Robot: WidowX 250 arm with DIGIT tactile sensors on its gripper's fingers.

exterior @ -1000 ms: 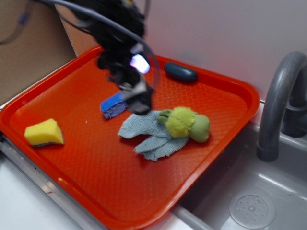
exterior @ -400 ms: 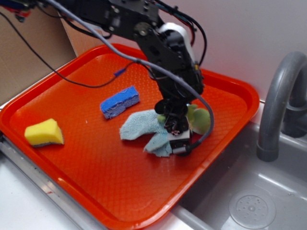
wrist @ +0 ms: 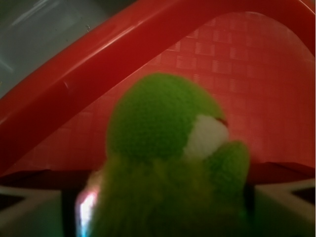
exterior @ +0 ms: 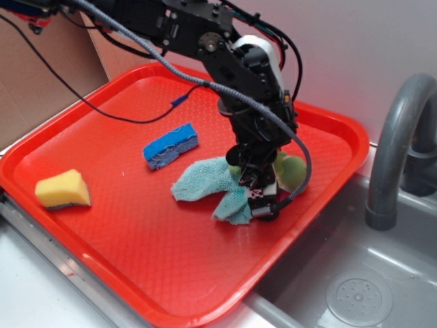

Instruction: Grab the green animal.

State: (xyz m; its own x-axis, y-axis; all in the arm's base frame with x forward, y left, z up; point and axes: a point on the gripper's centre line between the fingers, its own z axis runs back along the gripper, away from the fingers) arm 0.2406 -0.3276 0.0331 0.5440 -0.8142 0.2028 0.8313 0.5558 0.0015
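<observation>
The green animal (exterior: 295, 172) lies on the right part of the red tray (exterior: 102, 225), its fuzzy body mostly hidden behind my gripper (exterior: 263, 201). The gripper is lowered onto it, with its tips at tray level. In the wrist view the green animal (wrist: 158, 118) fills the space between my fingers, its rounded head pointing towards the tray rim (wrist: 98, 59). My gripper (wrist: 157, 202) stands with its jaws wide apart, one on each side of the plush body.
A pale blue-green rag (exterior: 205, 181) lies bunched against the gripper's left side. A blue sponge (exterior: 171, 145) and a yellow sponge (exterior: 63, 190) sit further left on the tray. A grey faucet (exterior: 392, 137) and a sink (exterior: 355, 294) lie to the right.
My arm swung from the blue sponge over to the green animal and came down on it. The rag has been pushed and bunched up a little.
</observation>
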